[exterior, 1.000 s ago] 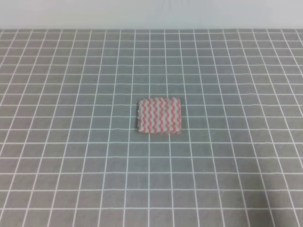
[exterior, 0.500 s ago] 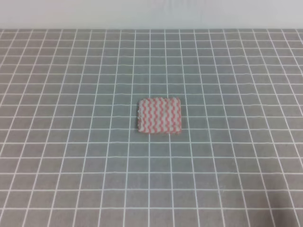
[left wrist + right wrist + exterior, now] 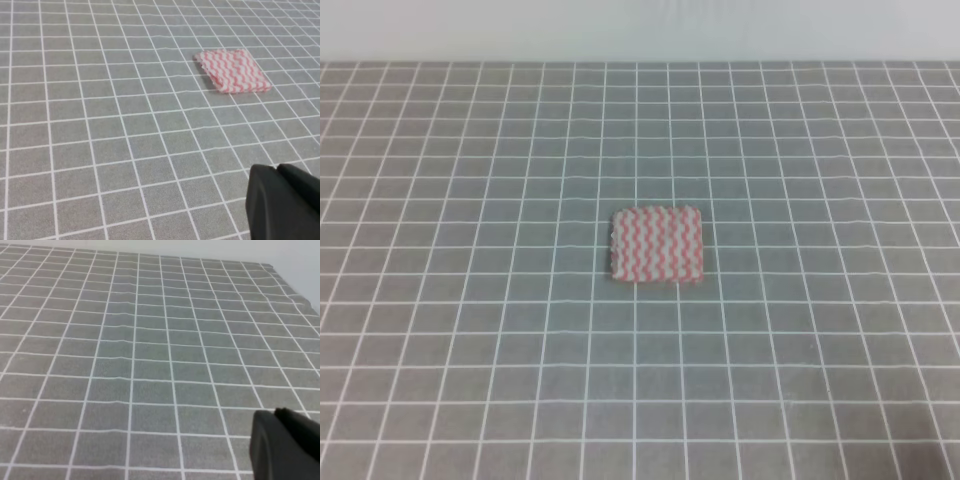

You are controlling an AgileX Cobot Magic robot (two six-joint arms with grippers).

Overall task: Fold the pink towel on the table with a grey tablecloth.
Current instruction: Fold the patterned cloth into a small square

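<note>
Nothing had moved since earlier: the pink towel (image 3: 657, 245) lay folded on the grey tablecloth (image 3: 470, 330). Both grippers' (image 3: 282, 202) (image 3: 285, 445) openings couldn't be judged.

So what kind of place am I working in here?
Likely a lab test bench, not a home: a table under a grey tablecloth printed with a white grid, a plain pale wall behind, and one pink towel, folded small.
</note>
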